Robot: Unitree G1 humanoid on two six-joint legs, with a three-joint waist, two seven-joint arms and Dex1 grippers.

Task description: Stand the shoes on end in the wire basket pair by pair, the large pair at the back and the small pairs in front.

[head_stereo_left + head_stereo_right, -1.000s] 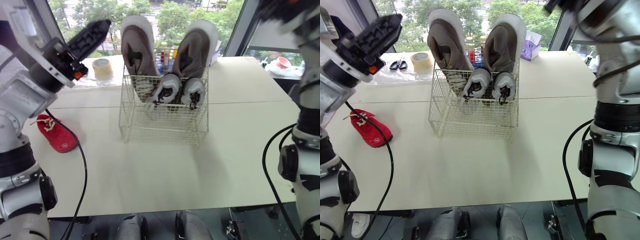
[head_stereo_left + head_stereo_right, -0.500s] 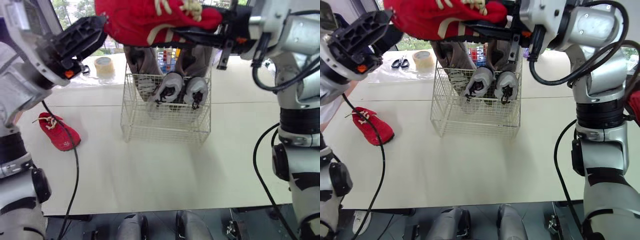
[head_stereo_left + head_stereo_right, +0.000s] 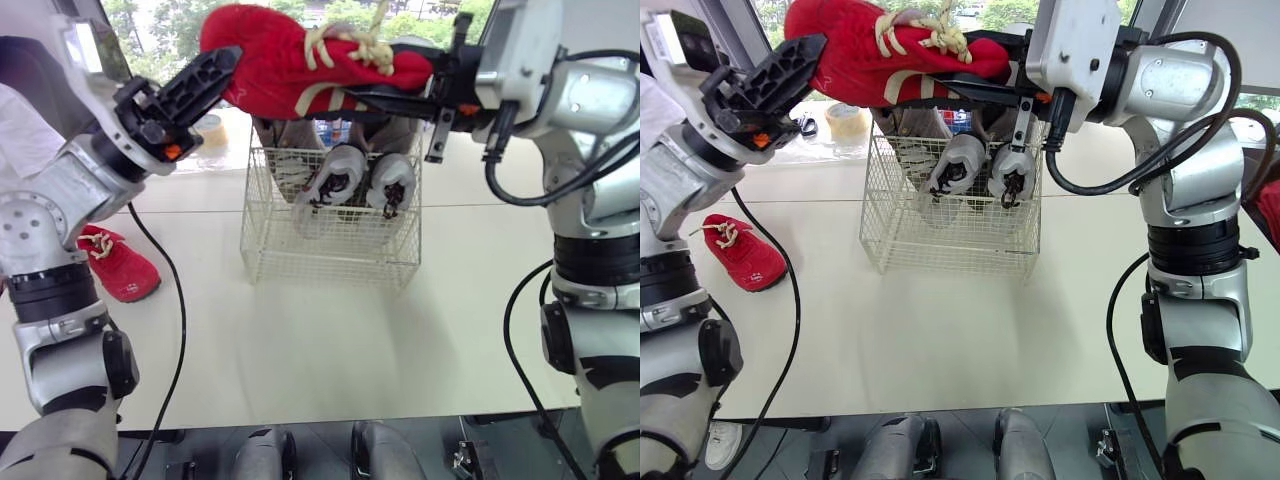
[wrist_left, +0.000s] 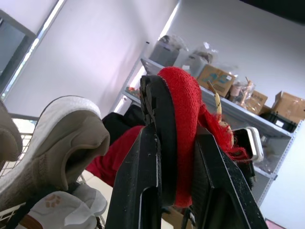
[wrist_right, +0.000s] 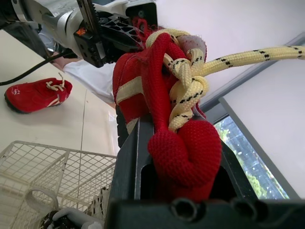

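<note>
A red shoe (image 3: pixel 290 60) with cream laces hangs level in the air above the wire basket (image 3: pixel 330 255). My right gripper (image 3: pixel 405 90) is shut on its laced end, seen up close as fingers (image 5: pixel 128 157) around the red knit. My left gripper (image 3: pixel 215 72) is shut on the other end, its fingers (image 4: pixel 147 143) clamping the black sole and red upper. In the basket two large taupe shoes (image 3: pixel 900 125) stand on end at the back, with a small white pair (image 3: pixel 340 175) in front. The other red shoe (image 3: pixel 120 265) lies on the table at the left.
A roll of tape (image 3: pixel 845 122) and scissors (image 3: pixel 800 125) lie on the table behind the basket to the left. A person in a white top (image 3: pixel 20 110) stands at the table's left edge. Black cables hang from both arms.
My right arm swung in with the red shoe and brought it over the basket. My left gripper moved in and closed on the shoe's free end.
</note>
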